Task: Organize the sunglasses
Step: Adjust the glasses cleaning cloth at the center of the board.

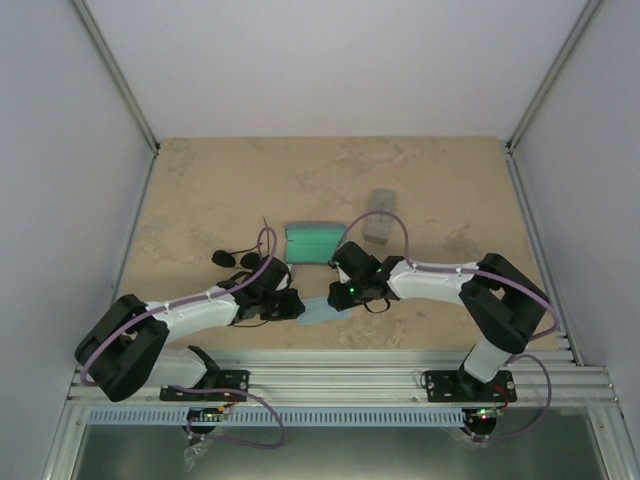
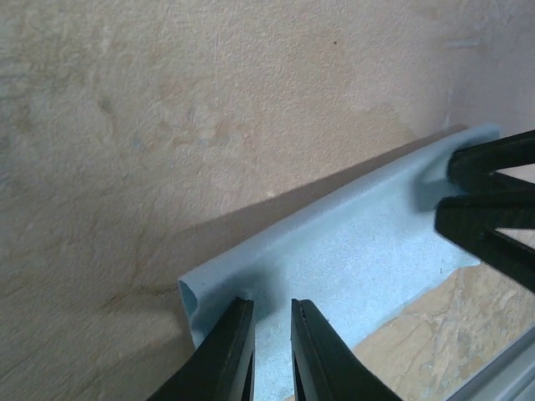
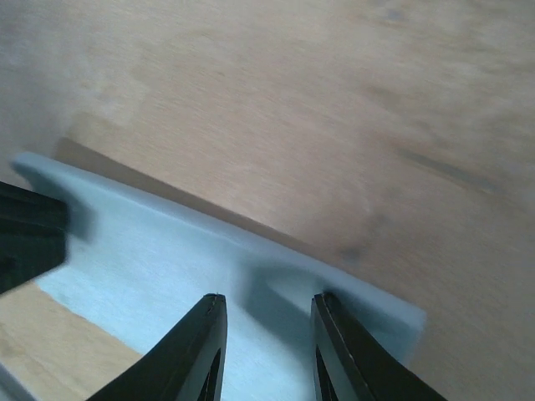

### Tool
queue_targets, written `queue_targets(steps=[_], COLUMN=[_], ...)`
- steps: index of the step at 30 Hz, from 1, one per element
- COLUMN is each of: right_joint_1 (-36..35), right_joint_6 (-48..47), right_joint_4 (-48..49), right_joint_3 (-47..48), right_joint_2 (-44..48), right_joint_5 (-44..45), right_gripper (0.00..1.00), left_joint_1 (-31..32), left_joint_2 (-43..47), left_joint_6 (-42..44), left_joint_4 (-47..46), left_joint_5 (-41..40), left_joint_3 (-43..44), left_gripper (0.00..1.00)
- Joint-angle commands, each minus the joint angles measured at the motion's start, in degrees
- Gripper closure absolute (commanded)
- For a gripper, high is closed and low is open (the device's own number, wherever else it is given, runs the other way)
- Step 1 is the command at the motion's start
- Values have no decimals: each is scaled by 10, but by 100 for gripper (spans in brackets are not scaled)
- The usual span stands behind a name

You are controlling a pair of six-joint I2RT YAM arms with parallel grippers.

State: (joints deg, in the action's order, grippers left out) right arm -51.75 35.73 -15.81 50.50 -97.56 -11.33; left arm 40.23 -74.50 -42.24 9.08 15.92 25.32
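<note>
The sunglasses [image 1: 235,259], a pair with black oval lenses and thin dark arms, lie on the table left of centre, just beyond my left arm. A folded light blue cloth [image 1: 318,314] [image 2: 351,242] [image 3: 159,259] lies flat near the front edge between both grippers. My left gripper [image 1: 290,303] [image 2: 272,305] hovers over the cloth's left end, jaws a narrow gap apart and empty. My right gripper [image 1: 343,292] [image 3: 267,301] stands over the cloth's right end, open wider, with only cloth below. The right gripper's fingers [image 2: 489,205] also show in the left wrist view.
An open case with a green lining [image 1: 312,242] sits just beyond the grippers at the centre. A shut grey case [image 1: 381,217] lies further back to the right. The metal rail [image 1: 330,375] runs along the near edge.
</note>
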Motion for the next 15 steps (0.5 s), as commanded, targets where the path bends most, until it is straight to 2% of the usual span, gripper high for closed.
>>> queue_targets(steps=[1,3,5,9,12,15], right_joint_1=[-2,-3,-4,-23,-33,-46], right_joint_6=[0,4,5,2,2,9], right_joint_4=[-131,-160,-163,-113,-62,-30], right_joint_3=[-21,-14,-4,6,2,2], right_joint_2=[32,53,77,99,76,48], right_joint_5=[155,194,191,120,44,8], right_gripper=[70,70,70,69,69,70], left_joint_1=[-2,-2,-2,-2,-2,-2], left_joint_2=[9,25,39,60,71,58], left_joint_6=[6,11,18,21,16,11], left_joint_4=[31,31,29,21,4,-1], left_joint_5=[-13,-6,10,46,59,61], left_joint_3=[-16,-10,1,18,12,-1], left_gripper=[85,84,81,78,77,78])
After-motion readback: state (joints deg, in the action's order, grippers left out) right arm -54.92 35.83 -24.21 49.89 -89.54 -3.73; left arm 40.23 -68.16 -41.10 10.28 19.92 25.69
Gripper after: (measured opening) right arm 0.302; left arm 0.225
